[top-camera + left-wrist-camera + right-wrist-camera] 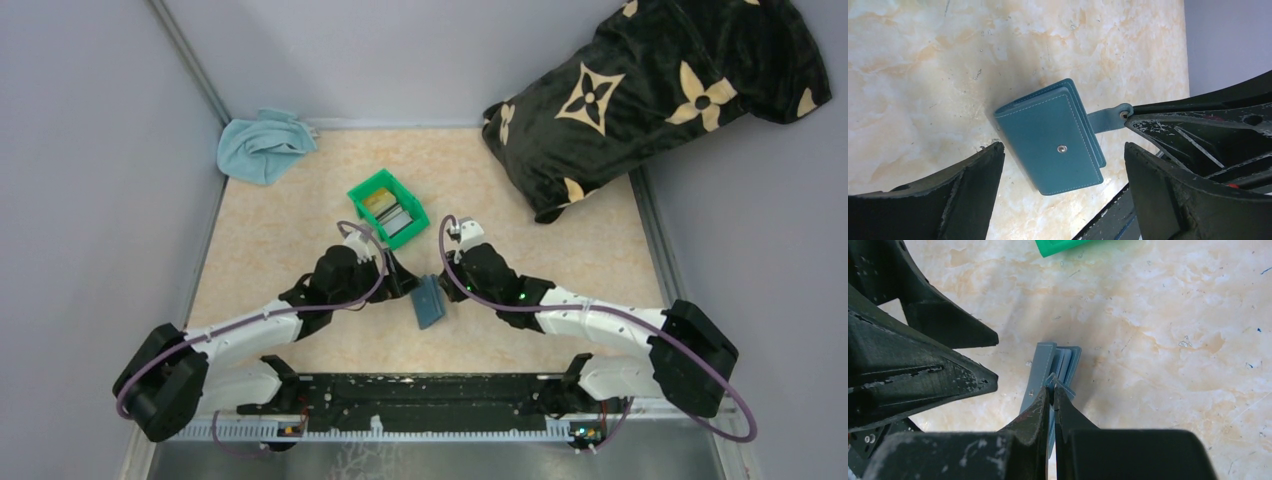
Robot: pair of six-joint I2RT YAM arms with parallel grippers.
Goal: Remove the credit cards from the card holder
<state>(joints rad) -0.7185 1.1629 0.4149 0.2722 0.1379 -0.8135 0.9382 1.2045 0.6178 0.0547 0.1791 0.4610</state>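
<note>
Card holder [1055, 140]: teal-blue, folded shut, near the middle of the table [280, 230] and somewhat closer to the near edge. Its snap tab [1105, 120] is undone and sticks out to one side, and the metal stud shows on the outer face. It looks tilted; cannot tell whether its lower edge rests on the surface.

Right gripper [1052, 385]: jaws pressed together, pinching the end of the snap tab. From its wrist camera the holder is seen edge-on, as several thin layers. Cannot tell whether any cards sit between them.

Left gripper [1064, 147]: jaws spread wide, one finger on each side of the holder, neither touching it. It sits just beside the right gripper, tips facing it across the holder.

Credit cards [388, 212]: lying in the green bin [362, 190], one tan/gold and at least one dark or grey. The bin stands beyond the grippers toward the far edge, about midway between the left and right edges.

Blue cloth [262, 145]: crumpled in the far left corner.

Black pillow [650, 90] with a cream flower pattern: over the far right corner, leaning on the wall.
</note>
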